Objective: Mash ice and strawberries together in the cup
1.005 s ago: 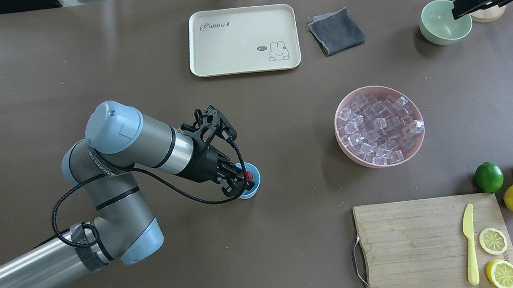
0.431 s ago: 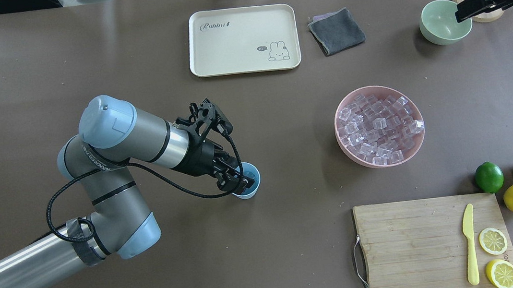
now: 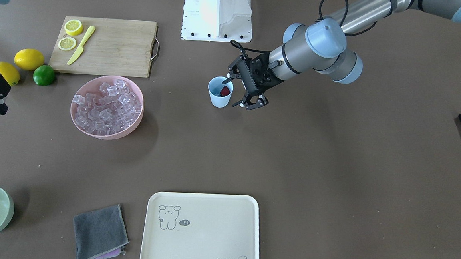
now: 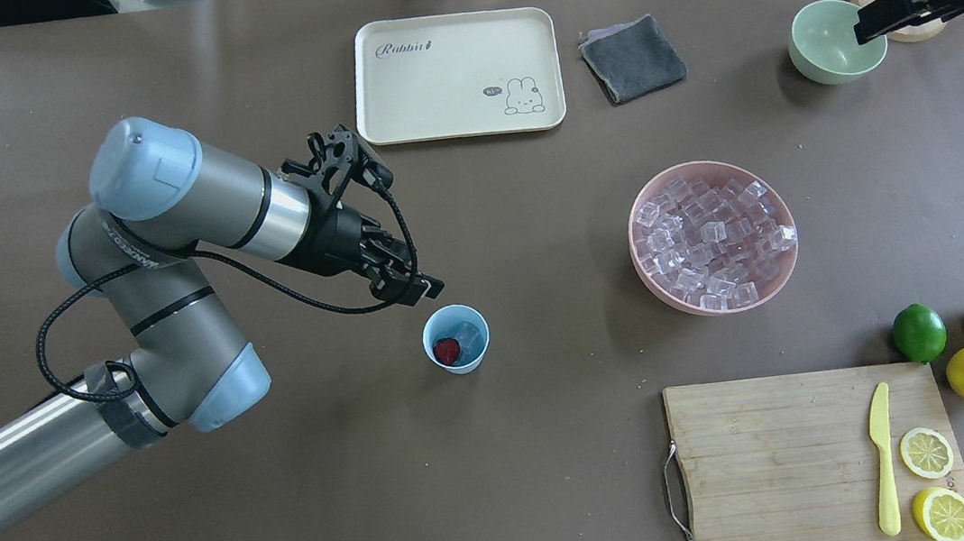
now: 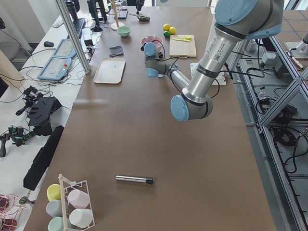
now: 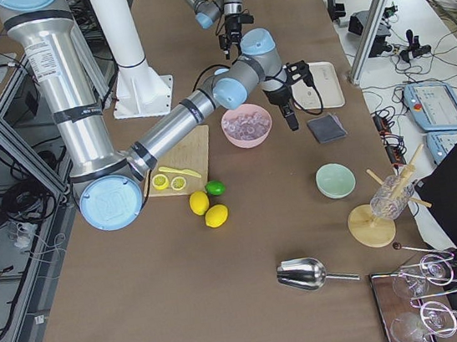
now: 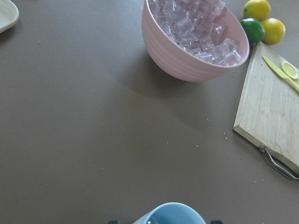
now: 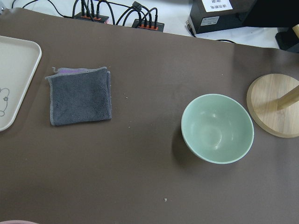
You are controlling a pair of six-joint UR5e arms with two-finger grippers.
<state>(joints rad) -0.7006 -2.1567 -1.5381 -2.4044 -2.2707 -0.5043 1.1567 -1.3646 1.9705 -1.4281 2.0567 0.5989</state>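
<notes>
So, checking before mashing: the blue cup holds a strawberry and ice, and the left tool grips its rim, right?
Not quite. The cup holds the strawberry and ice, but the left tool does not grip its rim: it hangs open and empty beside the cup, apart from it, as the overhead exterior view shows.

Cream tray (image 4: 450,65): script "Rabbit" printed in one corner. Small speech bubble (image 4: 491,91) reading "hi~" beside bunny drawing (image 4: 524,95). No other legible text found.
</notes>
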